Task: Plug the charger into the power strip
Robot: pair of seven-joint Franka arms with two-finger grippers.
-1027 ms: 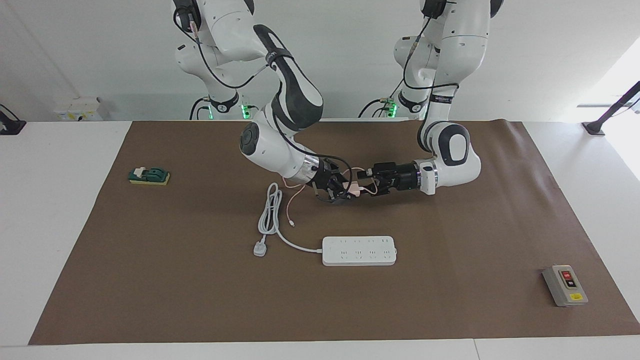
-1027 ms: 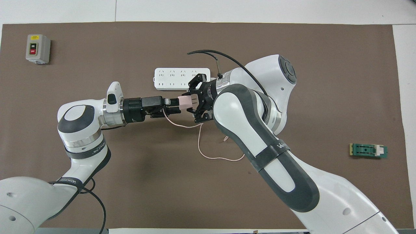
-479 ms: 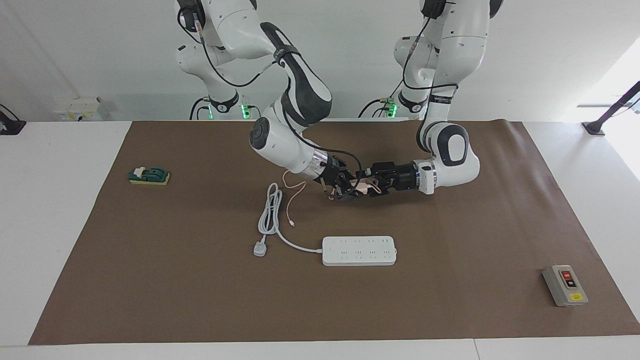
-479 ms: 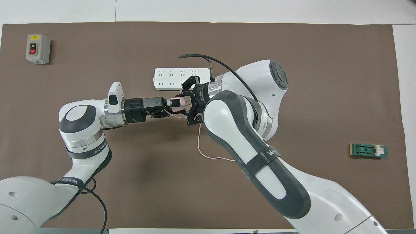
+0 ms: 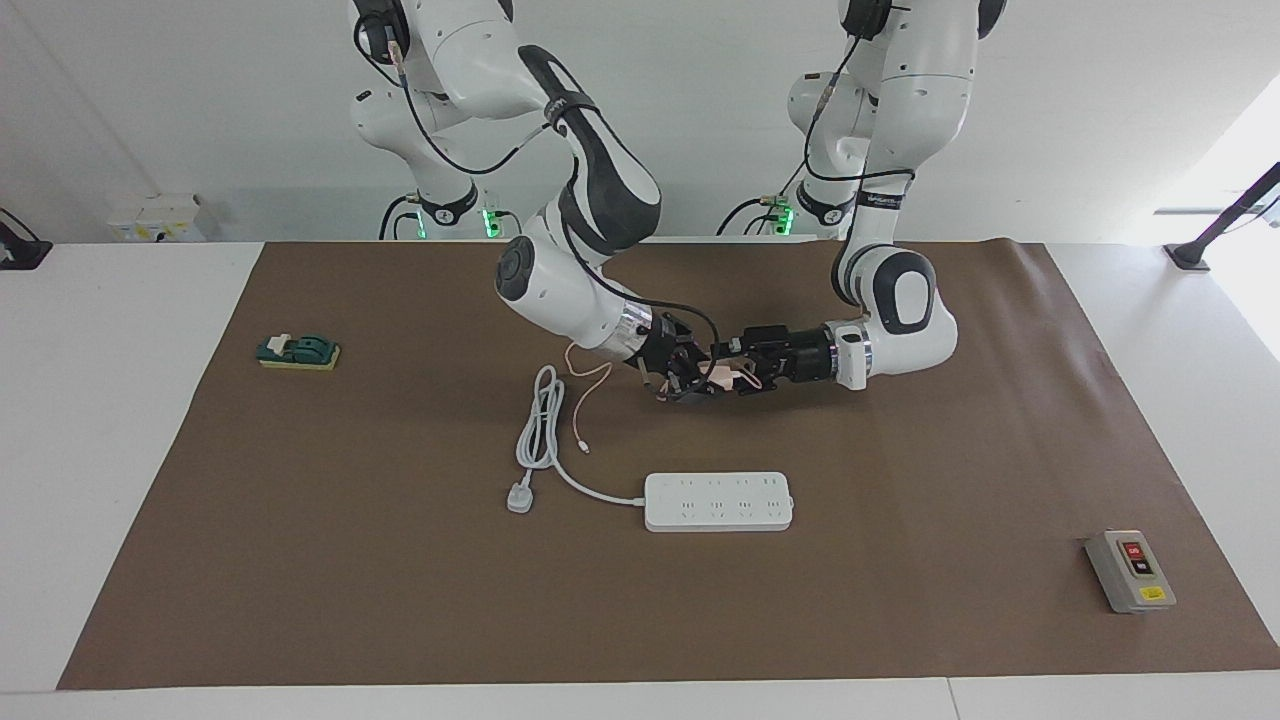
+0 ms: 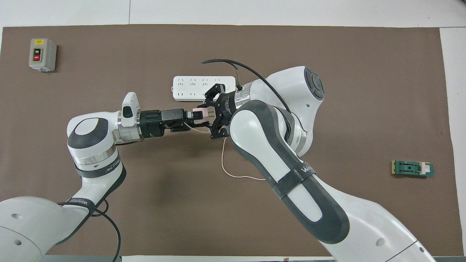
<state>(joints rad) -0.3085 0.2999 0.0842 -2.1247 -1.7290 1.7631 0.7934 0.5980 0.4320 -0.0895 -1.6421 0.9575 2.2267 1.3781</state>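
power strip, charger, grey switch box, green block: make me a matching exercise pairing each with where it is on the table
Things:
1. power strip
2. charger
3. grey switch box
4. green block

Places:
A. at the right arm's end of the brown mat
B. up in the air where the two grippers meet
C. flat on the mat mid-table, farther from the robots than the grippers
D. at the left arm's end of the mat, toward its edge farthest from the robots

Pairs: 1-C, 2-B, 3-D, 4-A
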